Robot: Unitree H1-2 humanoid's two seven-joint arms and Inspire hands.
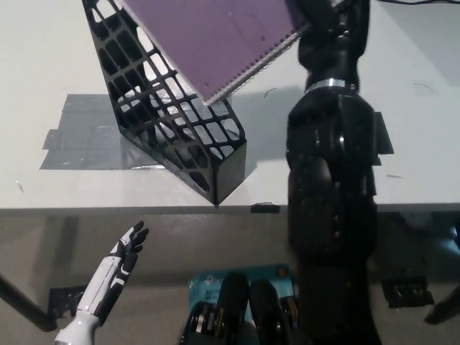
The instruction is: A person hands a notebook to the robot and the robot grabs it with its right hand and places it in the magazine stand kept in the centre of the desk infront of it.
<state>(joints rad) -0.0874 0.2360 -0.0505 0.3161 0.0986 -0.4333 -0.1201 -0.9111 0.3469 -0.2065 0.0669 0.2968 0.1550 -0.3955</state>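
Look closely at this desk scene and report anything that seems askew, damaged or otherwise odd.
Nothing looks damaged. The purple notebook, held at the picture's top by the black right arm, is tilted with its spiral edge over the black magazine stand. Grey tape patches the desk under the stand. The white left hand rests open, low.

A white worktop (57, 50) fills the upper part of the view, its front edge running straight across the middle. A patch of grey tape (86, 140) is stuck on its left part near that edge. Small dark marks dot the right side. Below the edge lies a dull brown-grey floor (43, 244), with a black tape piece (407, 291) at the lower right.
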